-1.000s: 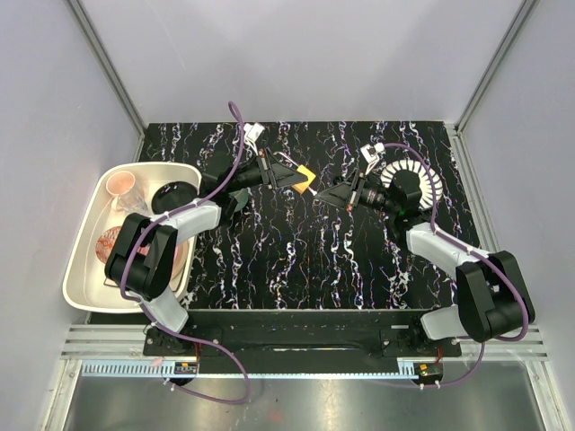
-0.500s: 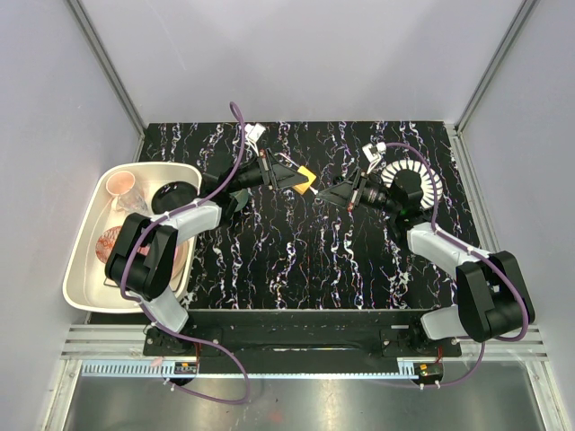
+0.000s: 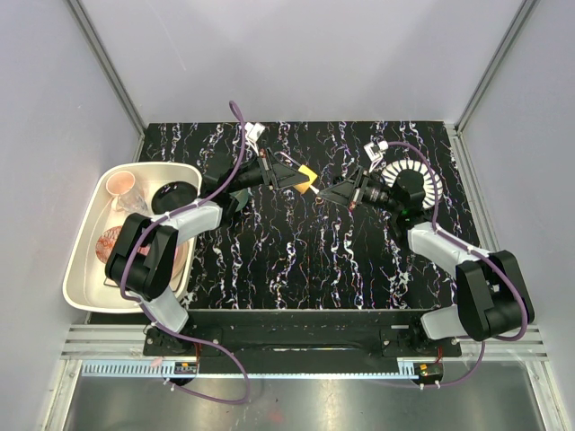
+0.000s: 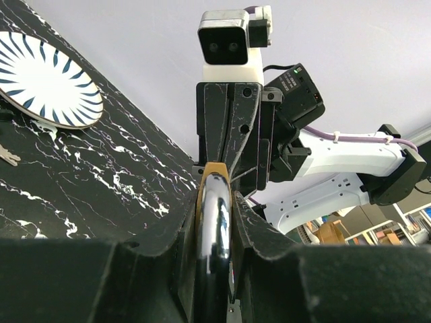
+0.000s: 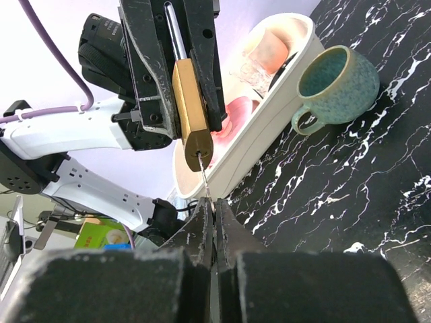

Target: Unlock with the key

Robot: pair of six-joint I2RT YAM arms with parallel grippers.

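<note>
A brass padlock (image 5: pixel 190 111) with a chrome shackle (image 4: pixel 215 222) is held above the table, and my left gripper (image 4: pixel 215 196) is shut on it. In the top view the padlock (image 3: pixel 306 177) sits mid-table at the back, just off the left gripper (image 3: pixel 293 177). My right gripper (image 5: pixel 214 205) is shut on a thin silver key (image 5: pixel 205 176). The key's blade points up at the padlock's lower end and its tip touches the keyhole there. How deep it sits I cannot tell. From above, the right gripper (image 3: pixel 329 192) faces the padlock from the right.
A white tray (image 3: pixel 135 169) of dishes stands at the left edge of the table. A teal mug (image 5: pixel 337 84) stands beside the tray (image 5: pixel 269 134). A blue-and-white striped plate (image 4: pixel 47 81) lies at the back right, under the right arm.
The right gripper has crept a little up and right with the key, not closing the gap to the padlock. The left gripper and padlock have stayed put.
</note>
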